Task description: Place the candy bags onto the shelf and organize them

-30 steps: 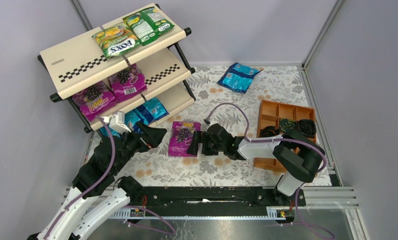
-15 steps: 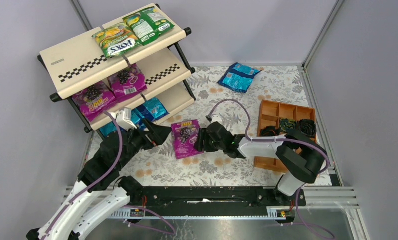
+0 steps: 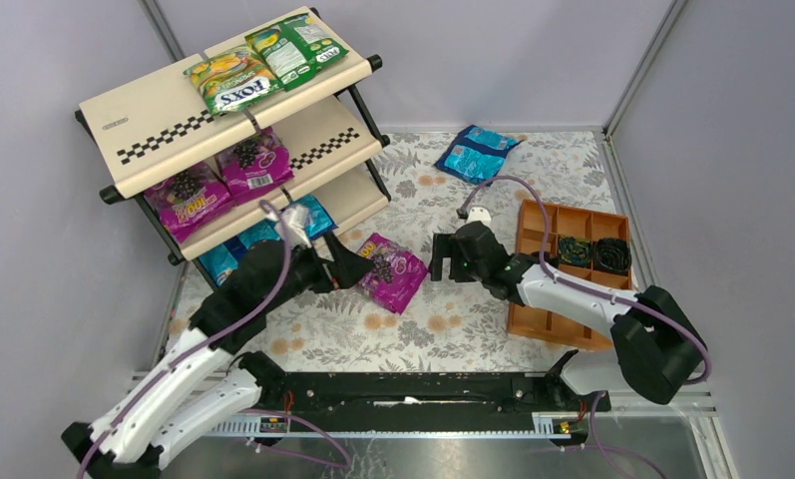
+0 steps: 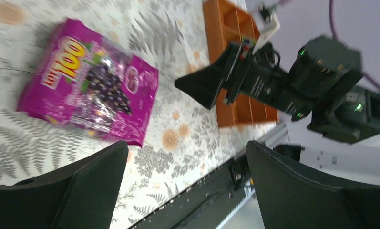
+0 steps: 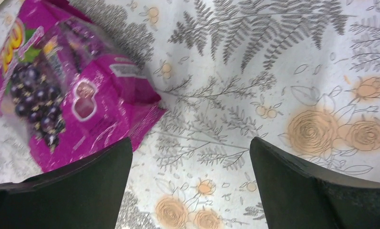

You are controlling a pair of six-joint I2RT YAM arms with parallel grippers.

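A magenta candy bag (image 3: 394, 272) lies tilted on the floral table; it also shows in the left wrist view (image 4: 90, 88) and the right wrist view (image 5: 68, 95). My left gripper (image 3: 361, 267) is open and empty just left of it, jaws wide (image 4: 187, 145). My right gripper (image 3: 439, 259) is open and empty a little right of the bag (image 5: 190, 143). A blue bag (image 3: 476, 153) lies at the back. The shelf (image 3: 154, 125) holds two green FOX'S bags (image 3: 235, 80) on top, two magenta bags (image 3: 218, 178) in the middle and blue bags (image 3: 303, 215) at the bottom.
An orange-brown compartment tray (image 3: 545, 228) with black coiled items (image 3: 593, 249) stands at the right, behind the right arm. Grey walls close in the table on three sides. The black base rail (image 3: 423, 389) runs along the near edge.
The magenta bag has turned and shifted slightly right and back. My right gripper has pulled away from it to the upper right. My left gripper has moved right, up to the bag's left edge.
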